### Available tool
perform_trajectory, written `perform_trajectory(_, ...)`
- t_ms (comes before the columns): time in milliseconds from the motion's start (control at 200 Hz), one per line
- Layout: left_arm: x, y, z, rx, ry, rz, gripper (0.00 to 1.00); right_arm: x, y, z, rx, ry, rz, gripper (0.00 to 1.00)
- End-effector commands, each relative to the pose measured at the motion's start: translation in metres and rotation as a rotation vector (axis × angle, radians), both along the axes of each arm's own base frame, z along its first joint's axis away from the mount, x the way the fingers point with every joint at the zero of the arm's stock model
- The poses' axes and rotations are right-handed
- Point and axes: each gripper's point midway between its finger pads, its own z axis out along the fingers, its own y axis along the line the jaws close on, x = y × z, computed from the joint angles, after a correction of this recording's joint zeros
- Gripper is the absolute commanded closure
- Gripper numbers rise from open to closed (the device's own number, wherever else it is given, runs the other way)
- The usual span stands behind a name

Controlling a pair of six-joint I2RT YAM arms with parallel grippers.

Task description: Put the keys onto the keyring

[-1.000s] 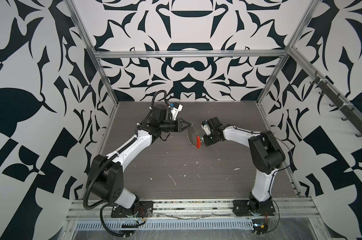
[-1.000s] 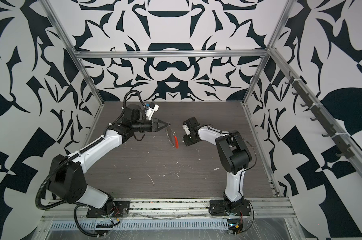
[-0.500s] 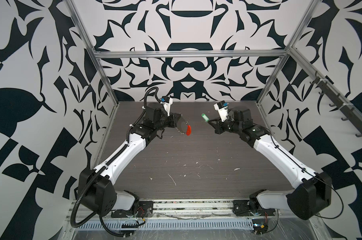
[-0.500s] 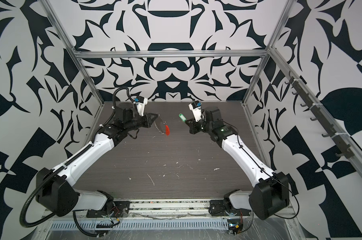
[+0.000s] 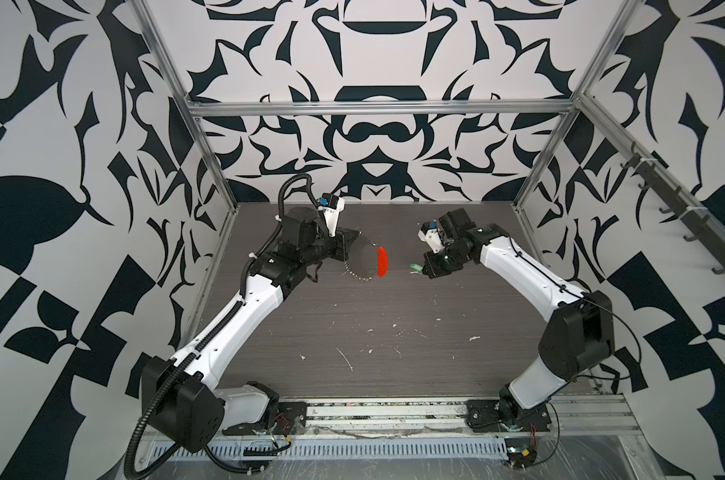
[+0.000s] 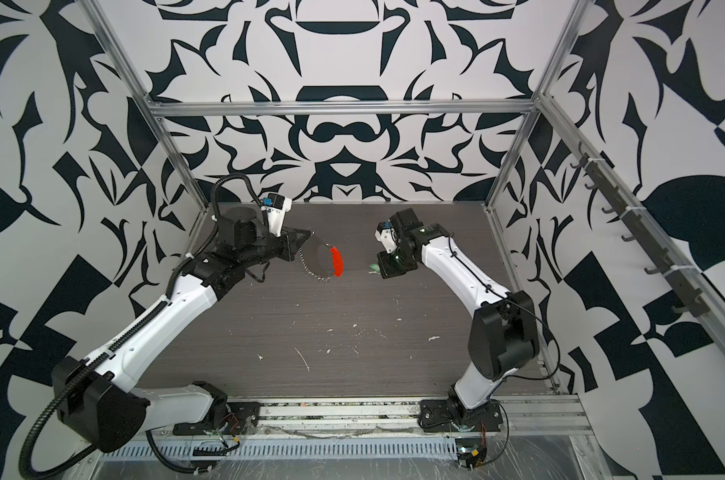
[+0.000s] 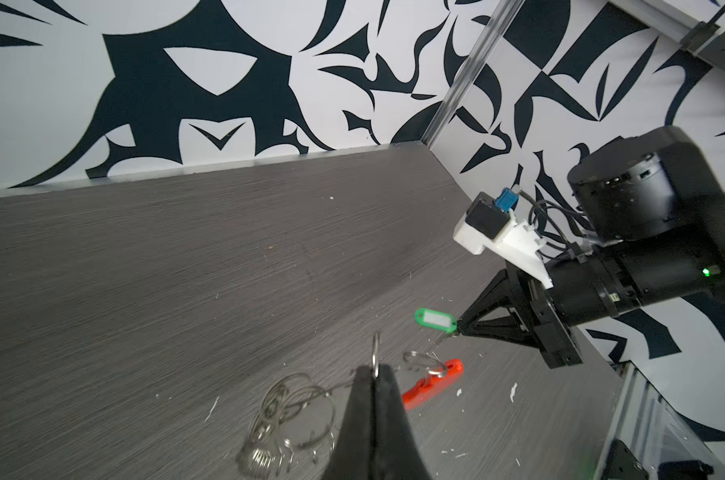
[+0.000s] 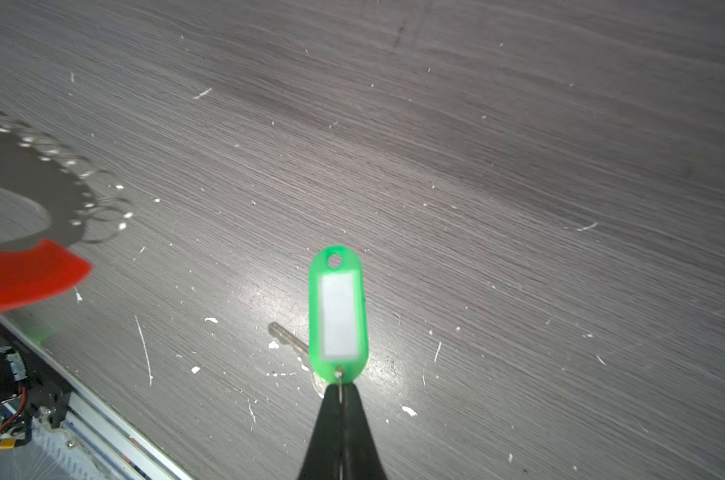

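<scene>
The keyring (image 5: pixel 350 272) is a thin wire loop strung with small silvery rings (image 7: pixel 294 399) and a red curved segment (image 5: pixel 380 262). It hangs above the table from my left gripper (image 5: pixel 354 237), which is shut on its wire (image 7: pixel 376 353). To its right, my right gripper (image 5: pixel 419 268) is shut on the small ring of the keys: a green tag (image 8: pixel 339 311) with a white label. A metal key (image 8: pixel 288 336) hangs beneath the tag. The tag (image 7: pixel 435 320) points toward the loop, a short gap away. Both top views show this gap between the tag (image 6: pixel 373 267) and the red segment (image 6: pixel 335 262).
The dark wood-grain table (image 5: pixel 394 316) carries scattered white flecks. Patterned walls with aluminium frame posts (image 5: pixel 211 166) close in three sides. A rail of hooks (image 5: pixel 680 208) runs along the right wall. A metal rail (image 5: pixel 394 411) with the arm bases lies along the front edge.
A second ago both grippers met near the middle; they have drawn apart. Since half a second ago the right gripper with the green tag has come lower and nearer; the keyring has swung slightly.
</scene>
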Motion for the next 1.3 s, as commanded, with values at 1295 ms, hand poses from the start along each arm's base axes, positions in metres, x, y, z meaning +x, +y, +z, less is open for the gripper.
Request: perform_trajectory(1295, -0.034, -0.021, 0.018, -0.107, -0.105, -0.222, 1.0, -0.039, 0.07, 0.072, 0.632, -0.502, 0.297, 1.0)
